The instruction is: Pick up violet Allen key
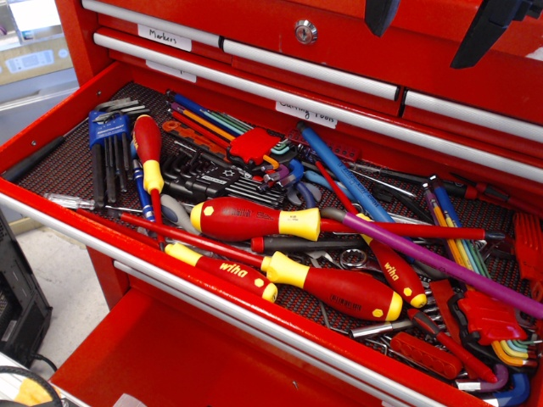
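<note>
Red tool-chest drawers fill the frame, with one drawer (51, 136) pulled open over a dark mesh liner and crowded with hand tools. Lying across the right half of that clutter is the violet Allen key (441, 259), a long thin glossy rod running from the middle of the frame, near the yellow collar of the biggest red-yellow screwdriver (254, 220), down to the right edge. It rests on top of other tools, crossing over a second screwdriver (394, 275) and touching the long blue hex key (344, 174) near its upper end. Sets of small multicoloured keys in red holders (488, 318) sit just below its lower end.

At the top right, two dark fingers of the gripper (437, 21) hang well above the drawer, spread wide apart with nothing between them. Judging by this, the task has hardly begun: the key is untouched, and the approach, descent, grasp and lift are all left to do.
</note>
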Tool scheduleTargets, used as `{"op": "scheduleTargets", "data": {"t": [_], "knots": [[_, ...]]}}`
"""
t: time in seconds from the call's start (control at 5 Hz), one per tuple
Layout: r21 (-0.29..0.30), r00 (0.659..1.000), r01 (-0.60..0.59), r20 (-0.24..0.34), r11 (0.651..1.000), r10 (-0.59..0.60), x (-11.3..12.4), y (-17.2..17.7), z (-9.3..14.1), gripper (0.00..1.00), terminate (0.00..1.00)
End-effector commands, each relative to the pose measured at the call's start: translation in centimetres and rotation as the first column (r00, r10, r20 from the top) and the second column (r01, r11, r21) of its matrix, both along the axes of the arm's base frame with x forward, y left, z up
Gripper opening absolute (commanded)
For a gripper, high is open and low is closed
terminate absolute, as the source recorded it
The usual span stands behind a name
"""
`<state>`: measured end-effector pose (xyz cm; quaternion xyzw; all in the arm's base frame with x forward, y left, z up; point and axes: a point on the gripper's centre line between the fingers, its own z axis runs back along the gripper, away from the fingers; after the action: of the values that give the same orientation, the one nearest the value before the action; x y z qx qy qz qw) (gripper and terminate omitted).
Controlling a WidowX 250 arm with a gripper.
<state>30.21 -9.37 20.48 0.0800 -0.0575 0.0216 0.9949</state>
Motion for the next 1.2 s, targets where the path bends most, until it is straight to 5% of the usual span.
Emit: {"op": "scheduleTargets", "data": {"t": [0.0, 0.2, 0.4, 0.6, 1.0], "knots": [[0.0, 1.0, 0.0, 0.0, 1.0, 0.0, 0.0, 0.0, 0.0, 1.0, 0.0], [-0.052, 0.972, -0.219, 0.08, 0.974, 0.223, -1.2, -1.2, -1.7, 1.0, 0.0], [-0.118, 0.892, -0.413, 0.145, 0.903, 0.427, -2.0, -2.6, -2.8, 1.0, 0.0], [-0.189, 0.793, -0.561, 0.156, 0.806, 0.589, -2.3, -3.5, -4.7, 1.0, 0.0], [-0.196, 0.58, -0.773, 0.165, 0.603, 0.798, -0.6, -4.5, -7.8, 1.0, 0.0]]}}
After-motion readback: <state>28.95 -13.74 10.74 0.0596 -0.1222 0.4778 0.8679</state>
